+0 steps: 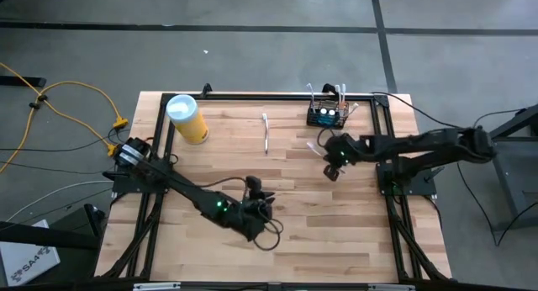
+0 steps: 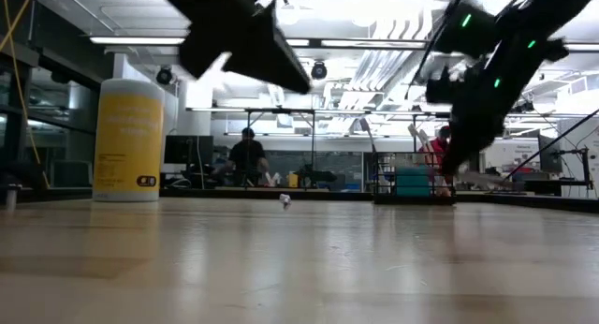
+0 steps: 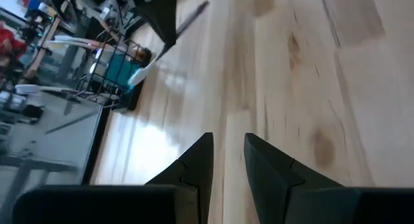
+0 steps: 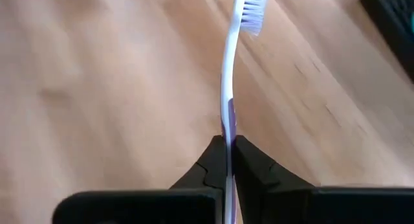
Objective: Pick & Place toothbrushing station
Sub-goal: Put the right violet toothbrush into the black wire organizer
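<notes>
Gripping toothbrush [image 4: 228, 88]: right gripper [image 4: 228, 160]; canister [image 2: 128, 139] label unreadable.

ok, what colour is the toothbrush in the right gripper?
White toothbrush with a purple stripe and pale purple-white bristles, shut in the right gripper; right wrist view shows it best.

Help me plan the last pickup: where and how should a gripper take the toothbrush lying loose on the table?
Grip the loose toothbrush around mid-handle, coming straight down from above. It lies flat on the bare table, thin and long, so the fingers should close across its narrow width. The left gripper looks free; the right gripper holds another toothbrush.
</notes>
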Available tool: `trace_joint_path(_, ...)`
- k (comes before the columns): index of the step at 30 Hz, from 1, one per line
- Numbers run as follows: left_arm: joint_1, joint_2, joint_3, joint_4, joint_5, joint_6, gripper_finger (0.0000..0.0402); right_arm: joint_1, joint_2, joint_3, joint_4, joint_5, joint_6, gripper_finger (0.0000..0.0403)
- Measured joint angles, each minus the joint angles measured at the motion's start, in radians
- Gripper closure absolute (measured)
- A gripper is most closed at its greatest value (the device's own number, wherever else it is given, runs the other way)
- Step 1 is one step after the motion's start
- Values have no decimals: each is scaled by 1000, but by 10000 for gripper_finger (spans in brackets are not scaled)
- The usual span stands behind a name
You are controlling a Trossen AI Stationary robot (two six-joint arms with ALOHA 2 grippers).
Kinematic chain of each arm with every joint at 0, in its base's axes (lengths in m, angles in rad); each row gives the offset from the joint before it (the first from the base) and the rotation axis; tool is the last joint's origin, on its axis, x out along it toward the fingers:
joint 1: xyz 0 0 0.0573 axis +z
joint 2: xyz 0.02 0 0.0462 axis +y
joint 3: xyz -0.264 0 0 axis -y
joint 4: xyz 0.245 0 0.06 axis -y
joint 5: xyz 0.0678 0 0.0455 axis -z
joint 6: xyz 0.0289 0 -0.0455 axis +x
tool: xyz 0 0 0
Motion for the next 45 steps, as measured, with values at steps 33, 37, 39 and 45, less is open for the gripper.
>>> trace_joint_path(33,352,-24,0,661,717,122,319,739,-206,3,435,604,-76,399)
trace_joint_path(37,381,-24,0,733,859,100,309,755,-206,4,445,608,-77,399)
trace_joint_path(39,397,-24,0,753,908,84,301,761,-206,4,455,612,-88,399)
trace_joint_path(45,442,-25,-1,788,1016,24,286,770,-206,5,496,609,-135,399)
